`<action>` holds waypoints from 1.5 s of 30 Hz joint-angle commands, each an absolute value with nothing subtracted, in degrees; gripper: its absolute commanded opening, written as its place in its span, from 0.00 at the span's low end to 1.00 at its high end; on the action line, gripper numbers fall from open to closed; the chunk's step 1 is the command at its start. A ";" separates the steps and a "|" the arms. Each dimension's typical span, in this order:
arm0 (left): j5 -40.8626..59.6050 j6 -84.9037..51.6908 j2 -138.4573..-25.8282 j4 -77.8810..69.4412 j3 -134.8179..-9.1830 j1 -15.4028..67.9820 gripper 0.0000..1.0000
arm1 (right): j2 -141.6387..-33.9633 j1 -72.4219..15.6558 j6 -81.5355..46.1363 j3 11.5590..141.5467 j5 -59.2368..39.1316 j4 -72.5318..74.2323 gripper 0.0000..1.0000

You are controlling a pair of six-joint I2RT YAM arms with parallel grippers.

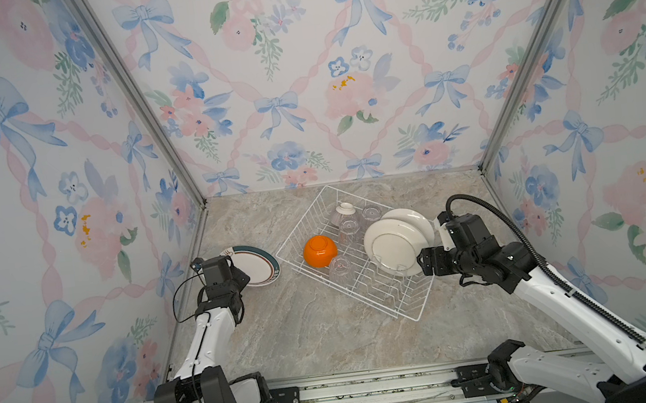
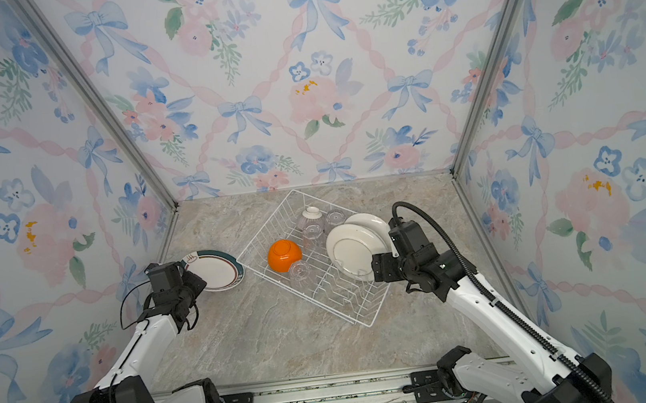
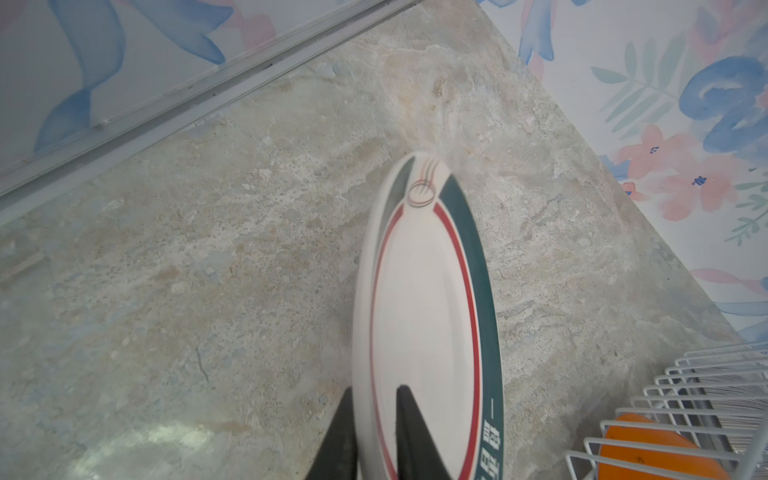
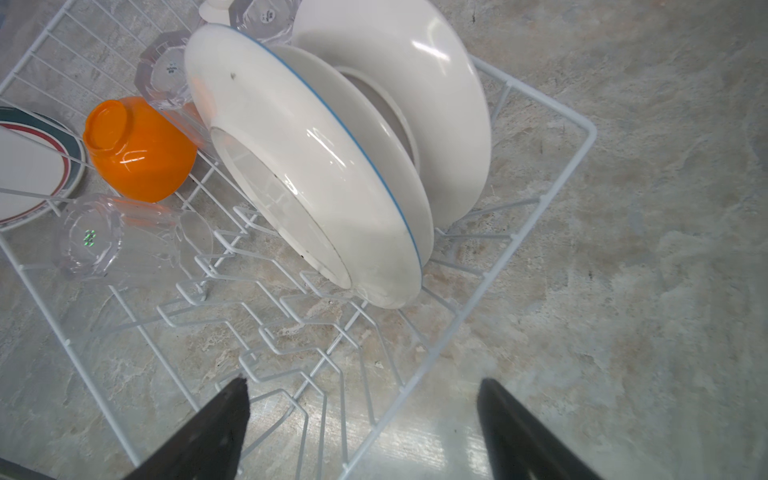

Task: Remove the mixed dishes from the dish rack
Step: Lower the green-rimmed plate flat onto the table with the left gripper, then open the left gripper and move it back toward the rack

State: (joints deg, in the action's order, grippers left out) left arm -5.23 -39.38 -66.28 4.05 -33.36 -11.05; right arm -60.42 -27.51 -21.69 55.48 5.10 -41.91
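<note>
The white wire dish rack (image 1: 387,293) sits skewed on the marbled stone counter (image 1: 310,350), a little toward 1 o'clock of centre. Inside it, the orange upturned bowl (image 1: 320,251) lies at 9 o'clock. One clear ribbed tumbler (image 1: 341,269) is just beside the bowl toward 5 o'clock. More tumblers (image 1: 351,230) and the small pale ribbed bowl (image 1: 345,209) are toward 12 o'clock. Three round white plates (image 1: 392,249) stand on edge among the prongs at 3 o'clock, one behind the other. The painted round plate (image 1: 256,267) lies on the counter just beside the rack's 9 o'clock corner. The left claw (image 3: 375,390) straddles that plate's rim at 7 o'clock. The right claw (image 1: 425,263) hangs over the rack's rim at 4 o'clock.
</note>
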 commanded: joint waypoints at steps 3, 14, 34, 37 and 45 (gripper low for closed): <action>-3.75 -38.89 -66.61 2.18 -31.70 -11.43 0.31 | -63.77 -27.80 -19.26 58.95 10.44 -44.81 0.88; -1.01 -39.47 -64.50 2.11 -30.60 -11.37 0.71 | -66.31 -27.14 -19.86 60.40 7.12 -42.64 0.88; 6.74 -41.58 -51.28 1.95 -26.89 -2.95 0.84 | -65.88 -21.62 -21.80 61.53 5.85 -43.93 0.89; 5.55 -43.13 -49.54 1.80 -27.29 2.26 0.84 | -65.78 -19.38 -22.12 61.05 3.85 -43.36 0.89; 1.95 -47.23 -51.06 -0.66 -28.27 13.31 0.73 | -65.38 -16.26 -24.35 58.80 -1.91 -40.17 0.89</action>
State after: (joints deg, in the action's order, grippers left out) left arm 3.88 -45.54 -49.80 0.95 -27.44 11.40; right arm -66.35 -16.58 -23.14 59.55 0.54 -41.36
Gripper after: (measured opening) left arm 0.744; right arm 0.893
